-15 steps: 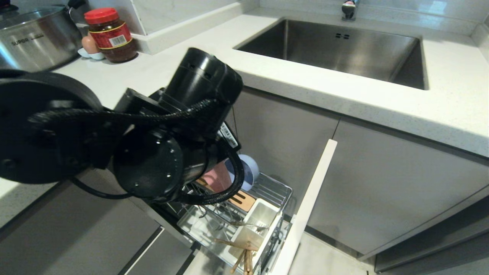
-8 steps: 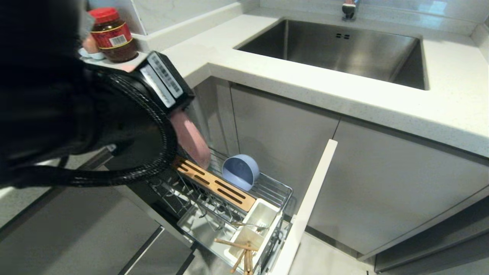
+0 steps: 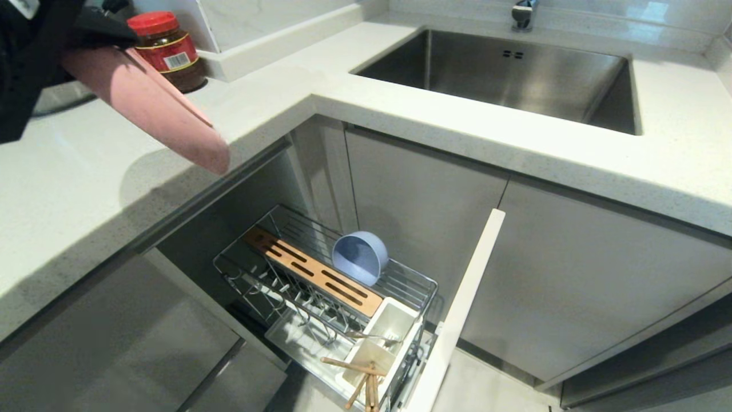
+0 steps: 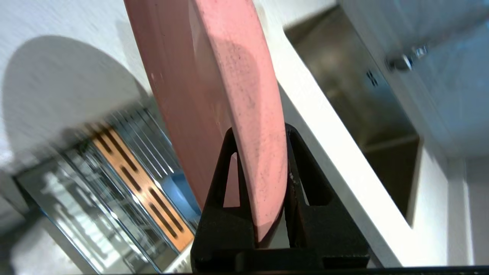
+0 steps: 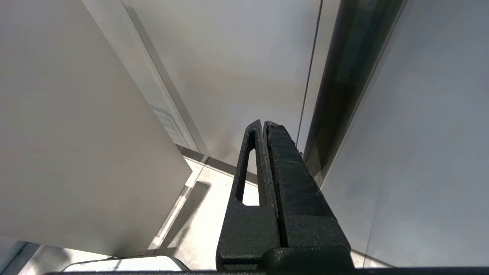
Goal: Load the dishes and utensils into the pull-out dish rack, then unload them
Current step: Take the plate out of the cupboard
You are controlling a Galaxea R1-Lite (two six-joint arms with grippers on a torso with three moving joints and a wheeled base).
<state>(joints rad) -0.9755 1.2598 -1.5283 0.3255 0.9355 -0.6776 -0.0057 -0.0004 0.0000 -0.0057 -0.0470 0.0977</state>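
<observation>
I'm holding the left gripper (image 4: pixel 259 183) clamped on the rim of the pink plate (image 3: pixel 154 109), fingers (image 4: pixel 223 179) pinching it edge-on, gripping only a narrow strip of rim. In the head view I'm carrying the plate up at the far left, hanging tilted over the white countertop (image 3: pixel 86 189), just in front of the red-lidded jar (image 3: pixel 166 48). Looks like unload phase to me: plate out of the rack, going to the counter.

The pull-out dish rack (image 3: pixel 320 286) is sitting open below the counter edge. The blue bowl (image 3: pixel 360 257) is standing on its side in it beside the wooden board (image 3: pixel 314 274); the chopsticks (image 3: pixel 360 383) and the slim metal utensil (image 3: pixel 372 337) are lying in the white cups (image 3: pixel 383 343).

The right gripper (image 5: pixel 267 160) is parked low by the cabinet fronts, fingers pressed together, holding nothing.

Risks I'm watching: a thin rim pinch on a matte plate could let it pivot or slip if I swing fast. The plate's low edge could clip the countertop on the way down. Setting down too close to the jar could knock it. Releasing while tilted could make the plate slap down or slide off the edge.
</observation>
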